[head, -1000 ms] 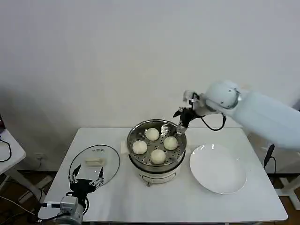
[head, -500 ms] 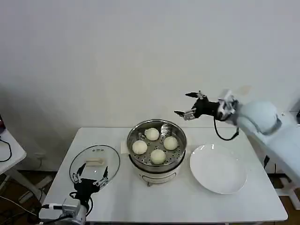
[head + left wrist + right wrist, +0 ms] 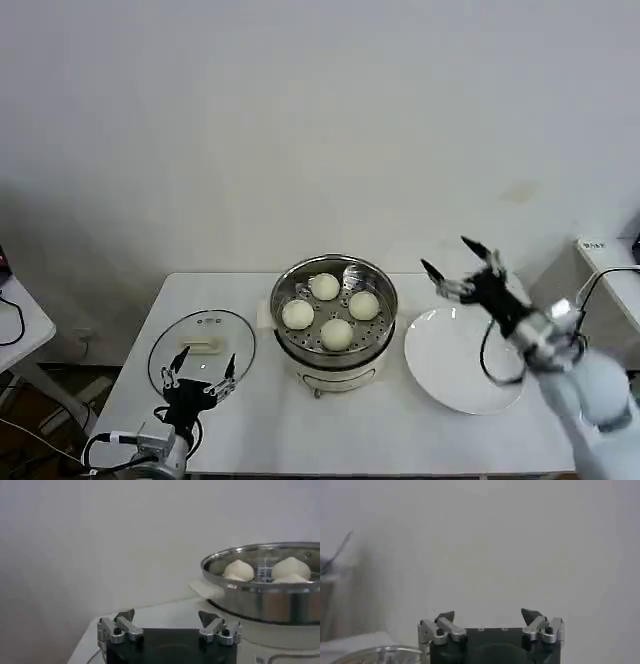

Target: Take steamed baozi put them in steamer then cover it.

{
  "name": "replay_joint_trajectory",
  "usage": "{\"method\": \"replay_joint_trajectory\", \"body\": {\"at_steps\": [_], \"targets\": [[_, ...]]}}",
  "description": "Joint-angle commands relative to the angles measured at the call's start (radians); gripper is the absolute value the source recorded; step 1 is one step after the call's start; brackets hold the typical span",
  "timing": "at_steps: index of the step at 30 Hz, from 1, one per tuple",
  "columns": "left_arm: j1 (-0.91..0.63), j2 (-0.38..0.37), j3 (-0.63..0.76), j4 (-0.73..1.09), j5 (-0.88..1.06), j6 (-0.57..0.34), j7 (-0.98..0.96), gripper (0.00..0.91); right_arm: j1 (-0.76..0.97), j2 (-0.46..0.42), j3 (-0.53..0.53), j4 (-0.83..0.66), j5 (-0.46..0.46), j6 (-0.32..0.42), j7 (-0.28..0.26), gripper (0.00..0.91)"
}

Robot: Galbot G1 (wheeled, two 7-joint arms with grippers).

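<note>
**Lid ahead of the left gripper, steamer loaded and uncovered**

Head view. The four steamed baozi (image 3: 331,308) sit on the perforated tray of the steamer (image 3: 334,350), which stands open at the middle of the table (image 3: 300,430). The cover (image 3: 200,350) lies flat on the table just beyond the left gripper (image 3: 197,373), whose fingers are spread apart and empty, tips seen against the lid's middle, near the handle. The cover's cream handle (image 3: 199,346) is oblong, and its long axis runs roughly across the gripper's line of approach — a span the parted fingers could straddle, as judged from here. The steamer lies to the gripper's right and slightly farther off. The right gripper (image 3: 460,272) hangs spread and empty above the far edge of the white plate (image 3: 465,362), with the steamer to its left; the left arm is plainly the nearer to the cover.

Left wrist view. The left gripper (image 3: 168,624) shows both fingers parted with nothing between them. The steamer (image 3: 265,592) stands ahead and to one side — buns visible over its rim.

Right wrist view. The right gripper (image 3: 491,622) is parted and empty against the wall.
</note>
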Motion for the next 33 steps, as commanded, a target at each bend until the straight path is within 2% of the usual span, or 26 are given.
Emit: {"method": "replay_joint_trajectory", "body": {"at_steps": [1, 6, 10, 17, 20, 23, 28, 29, 33], "targets": [[-0.008, 0.014, -0.007, 0.043, -0.01, -0.007, -0.001, 0.907, -0.404, 0.325, 0.15, -0.03, -0.188, 0.254, 0.049, 0.907], [-0.013, 0.002, -0.005, 0.044, -0.008, -0.011, -0.013, 0.907, -0.427, 0.36, 0.122, -0.033, -0.208, 0.24, 0.067, 0.907], [-0.014, -0.005, -0.004, 0.044, 0.003, -0.014, -0.022, 0.907, -0.426, 0.373, 0.123, -0.02, -0.203, 0.199, 0.065, 0.907], [-0.014, 0.009, -0.008, 0.048, 0.069, -0.034, -0.039, 0.907, -0.41, 0.361, 0.091, -0.042, -0.214, 0.192, 0.053, 0.907], [-0.021, 0.028, 0.0, 0.067, 0.254, -0.083, -0.053, 0.907, -0.391, 0.363, 0.087, -0.036, -0.218, 0.171, 0.053, 0.907], [-0.025, 0.046, 0.013, 0.069, 0.382, -0.117, -0.062, 0.907, -0.382, 0.348, 0.07, -0.023, -0.261, 0.126, 0.074, 0.907], [-0.084, 0.079, 0.015, 0.214, 0.896, -0.263, -0.158, 0.907, -0.366, 0.325, 0.045, -0.009, -0.242, 0.106, 0.069, 0.907], [-0.098, 0.088, 0.014, 0.24, 0.953, -0.291, -0.175, 0.907, -0.362, 0.325, 0.051, -0.011, -0.243, 0.105, 0.067, 0.907], [-0.112, 0.133, 0.034, 0.285, 1.075, -0.295, -0.168, 0.907, -0.358, 0.325, 0.064, -0.011, -0.247, 0.103, 0.062, 0.907]]}}
